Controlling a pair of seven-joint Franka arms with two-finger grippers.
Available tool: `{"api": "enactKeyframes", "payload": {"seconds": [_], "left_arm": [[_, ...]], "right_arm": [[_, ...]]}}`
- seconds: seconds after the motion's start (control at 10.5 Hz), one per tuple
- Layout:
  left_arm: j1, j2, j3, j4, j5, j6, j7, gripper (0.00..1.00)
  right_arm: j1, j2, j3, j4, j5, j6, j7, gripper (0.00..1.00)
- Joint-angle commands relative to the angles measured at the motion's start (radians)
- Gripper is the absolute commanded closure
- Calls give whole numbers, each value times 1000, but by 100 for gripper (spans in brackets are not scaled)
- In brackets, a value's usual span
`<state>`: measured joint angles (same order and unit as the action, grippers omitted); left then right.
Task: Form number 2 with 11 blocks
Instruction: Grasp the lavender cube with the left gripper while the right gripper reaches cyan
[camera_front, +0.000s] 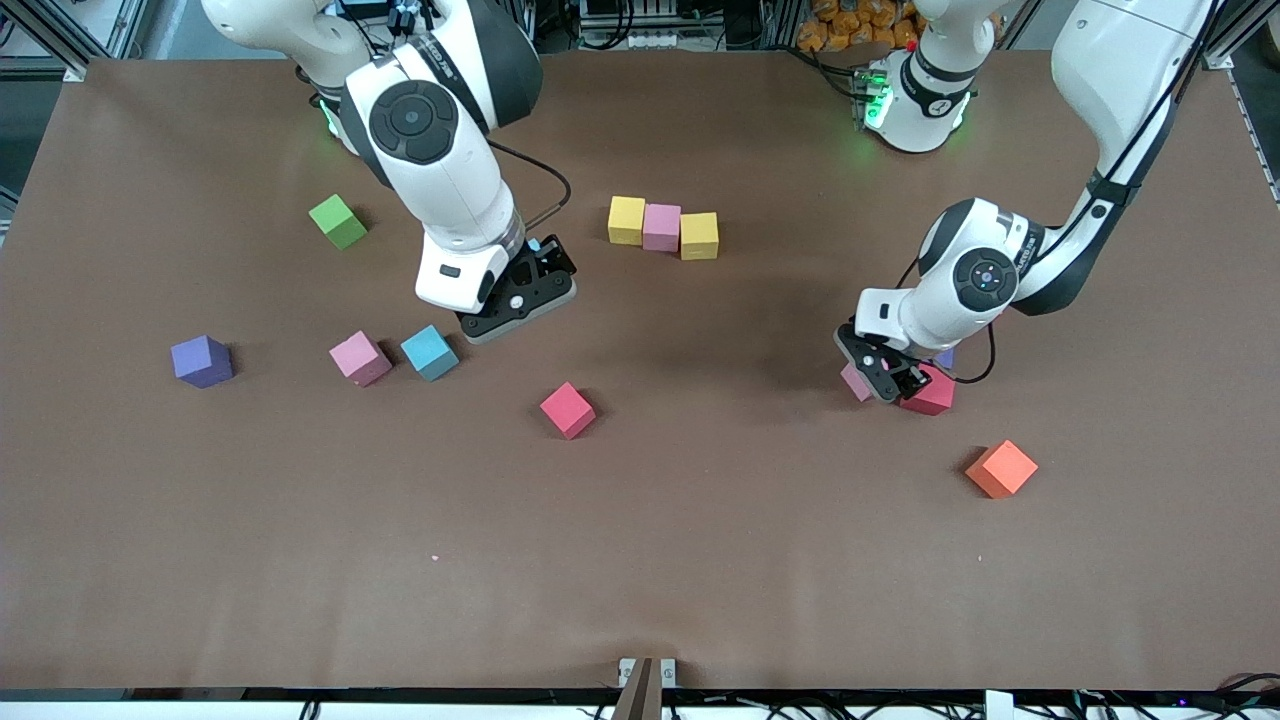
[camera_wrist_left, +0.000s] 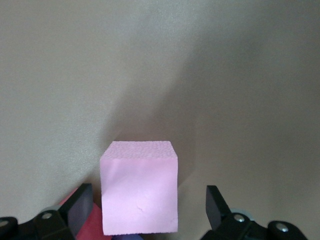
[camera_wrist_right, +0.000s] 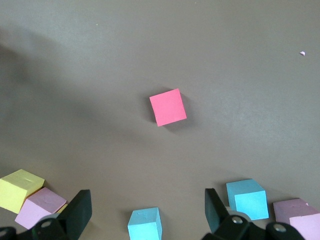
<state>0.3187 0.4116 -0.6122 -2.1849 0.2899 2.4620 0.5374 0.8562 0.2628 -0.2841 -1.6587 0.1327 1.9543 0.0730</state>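
The right arm is seen reaching down from its base, its forearm steeply inclined and its wrist bent; the right claw (camera_front: 520, 300) hangs over the brown table (camera_front: 640, 540) just beside a matte light blue cube (camera_front: 430, 352), with its fingers (camera_wrist_right: 80, 210) spread wide and nothing between them. A second light blue cube (camera_wrist_right: 145, 225) is shown clearly only in the right wrist view, under the claw. The left arm is folded at the elbow, its wrist lowered close to the table; the left claw (camera_front: 885, 378) is set low with its fingers (camera_wrist_left: 217, 205) spread apart on either side of a matte pink cube (camera_wrist_left: 140, 192), a gap being visible at each side, so the cube is not pinched. A matte red cube (camera_front: 932, 392) lies just beside that pink cube.

A row of three touching cubes, yellow (camera_front: 626, 220), pink (camera_front: 661, 227) and yellow (camera_front: 699, 236), lies nearer the bases; a second red cube (camera_front: 567, 410) lies alone nearer the front camera; an orange cube (camera_front: 1001, 468) lies toward the left arm's end. A purple cube (camera_front: 201, 361), another pink cube (camera_front: 360, 358) and a green cube (camera_front: 338, 221) lie toward the right arm's end. No digit is formed. No writing can be read.
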Motion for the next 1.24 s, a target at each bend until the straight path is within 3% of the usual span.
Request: {"api": "enactKeyframes", "payload": {"seconds": [0.0, 0.38, 0.57, 0.67, 0.77, 0.86, 1.15], "left_arm": [[-10, 21, 8, 7, 29, 9, -16, 0], [-12, 29, 25, 2, 49, 25, -61, 0], [-41, 33, 31, -10, 52, 25, -195, 43], [-43, 27, 31, -16, 52, 25, -229, 55], [-44, 16, 31, -22, 52, 22, -243, 84], [-50, 0, 29, -36, 52, 18, -326, 91], [-168, -54, 25, -35, 52, -81, -716, 94]], "right_arm": [[-11, -11, 2, 14, -2, -17, -27, 0], [-61, -8, -3, 23, 7, -78, 118, 0], [-101, -7, -3, 27, 8, -142, 125, 0], [-109, -7, -3, 25, 8, -161, 125, 0], [-127, -2, -3, 16, 7, -173, 123, 0], [-156, 3, -3, 4, 5, -187, 122, 0], [-198, 7, -3, -76, 2, -169, 105, 0]]}}
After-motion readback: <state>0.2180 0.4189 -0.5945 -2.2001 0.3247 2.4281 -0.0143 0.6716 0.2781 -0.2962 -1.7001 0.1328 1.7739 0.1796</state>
